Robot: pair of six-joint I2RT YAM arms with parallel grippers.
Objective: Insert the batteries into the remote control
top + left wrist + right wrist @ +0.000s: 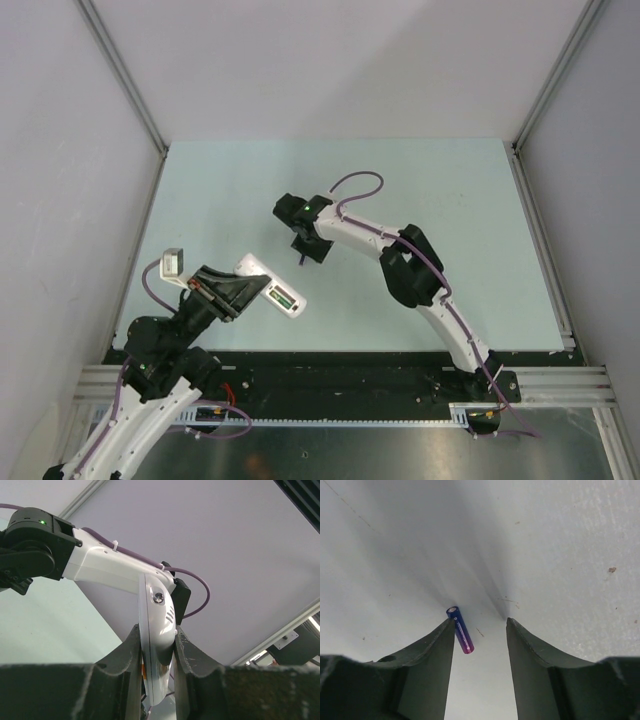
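My left gripper (157, 629) is shut on the white remote control (159, 625), holding it edge-on and raised above the table's left front. In the top view the remote control (262, 277) shows its back, with a green battery (283, 297) lying in the recess. My right gripper (480, 621) stands open, pointing down at the table just right of the remote. The purple battery (460, 630) lies flat on the table between its fingers, against the left fingertip (447, 630). In the top view the right gripper (303, 255) hangs near the table's middle.
The pale green table (450, 200) is bounded by grey walls with metal corner posts (125, 75). A black strip and aluminium rail (350, 375) run along the near edge by the arm bases. The right arm's elbow (410, 270) reaches over the table's right middle.
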